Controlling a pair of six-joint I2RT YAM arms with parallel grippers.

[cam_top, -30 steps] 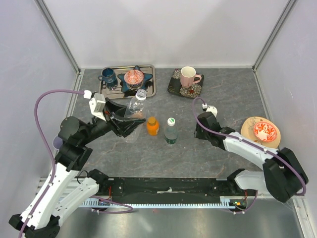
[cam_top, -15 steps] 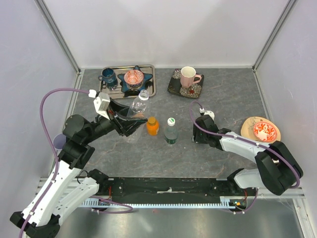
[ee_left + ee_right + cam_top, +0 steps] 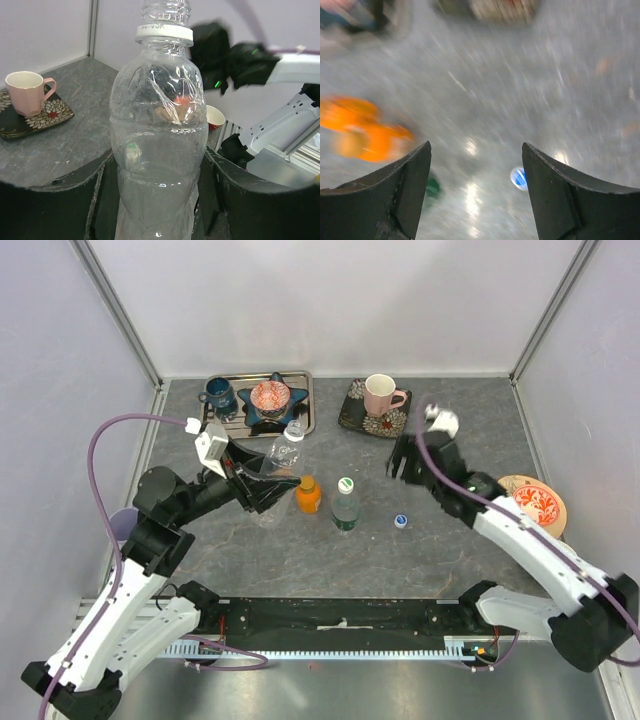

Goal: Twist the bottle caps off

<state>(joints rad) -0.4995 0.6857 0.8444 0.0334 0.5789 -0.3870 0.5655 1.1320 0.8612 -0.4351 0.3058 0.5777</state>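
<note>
bottle status: left gripper (image 3: pixel 262 490) clenched round the clear bottle (image 3: pixel 278 455), held tilted, neck bare. blue cap (image 3: pixel 401 521) lies loose on the table (image 3: pixel 470 420), toward the near edge from the right gripper (image 3: pixel 398 462), jaws apart, empty. likely next: green-tinted bottle (image 3: pixel 345 508), upright, white-green cap (image 3: pixel 345 484) on, to the right gripper's left, between both arms. orange bottle (image 3: pixel 308 496) beside it, nearer the left arm.

Top view: from above and behind the arm bases, looking down over the whole table (image 3: pixel 480 410). Left wrist view: very close on a clear bottle (image 3: pixel 159 130), pink mug (image 3: pixel 27 92) at 9 o'clock. Right wrist view: blurred, facing down at the table, blue cap (image 3: pixel 519 178) at 5 o'clock. All three also seen from the top.
</note>
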